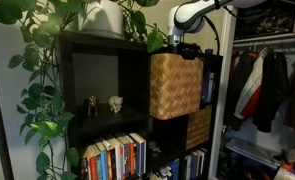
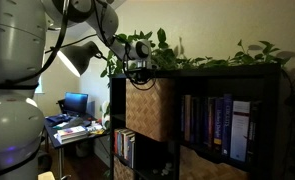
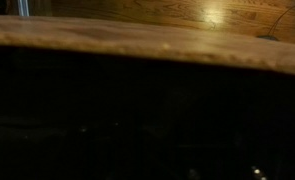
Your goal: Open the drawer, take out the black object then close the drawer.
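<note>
Although the gripper (image 1: 185,52) sits right at the upper front rim of the drawer (image 1: 173,88), its fingers are hidden against the wicker in both exterior views, so I cannot tell how wide they stand or whether they have hold of the rim. The wrist view does not help. It shows only a tan band (image 3: 137,38) across the top, probably that rim, with darkness beneath it.

No tabletop is here, so the top board of the shelf (image 1: 97,40) serves for places. The drawer hangs just under that board's front edge, near the middle of its length. Its front face stands forward of the shelf front and one side wall shows, so it looks drawn partway out of its cubby.

By my reading, the opening step has barely begun. The black object is nowhere to be seen. If it lies inside the drawer, the dark wrist picture does not reveal it. Taking it out and pushing the drawer back in both remain.

A darker basket (image 1: 199,128) in the cubby diagonally below sits flush, and a plant (image 1: 47,60) trails from the top board's far corner.
</note>
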Controlling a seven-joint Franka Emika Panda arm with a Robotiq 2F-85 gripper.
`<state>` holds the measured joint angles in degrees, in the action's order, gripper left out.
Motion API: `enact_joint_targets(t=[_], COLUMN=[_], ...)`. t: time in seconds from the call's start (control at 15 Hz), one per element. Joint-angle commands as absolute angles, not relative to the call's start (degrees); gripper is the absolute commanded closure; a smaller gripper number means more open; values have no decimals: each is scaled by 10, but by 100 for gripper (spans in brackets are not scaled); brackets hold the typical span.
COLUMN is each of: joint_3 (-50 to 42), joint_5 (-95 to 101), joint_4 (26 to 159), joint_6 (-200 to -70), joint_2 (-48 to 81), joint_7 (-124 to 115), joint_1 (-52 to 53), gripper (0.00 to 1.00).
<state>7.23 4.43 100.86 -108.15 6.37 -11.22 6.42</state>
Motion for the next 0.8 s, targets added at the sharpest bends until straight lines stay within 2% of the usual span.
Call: enact_joint_targets(t=[0.0, 0.4, 0.47, 0.6, 0.73], joint_3=[59, 59, 59, 59, 60], joint_5=[77, 97, 100, 108, 98], joint_4=[1026, 1038, 1037, 1035, 1028], joint_6=[-1150, -1163, -1162, -1159, -1145], joint_2=[88, 88, 88, 87, 84], joint_7=[-145, -168, -170, -179, -184], joint_1=[66, 68, 68, 70, 70], gripper=[0, 2, 26, 31, 45])
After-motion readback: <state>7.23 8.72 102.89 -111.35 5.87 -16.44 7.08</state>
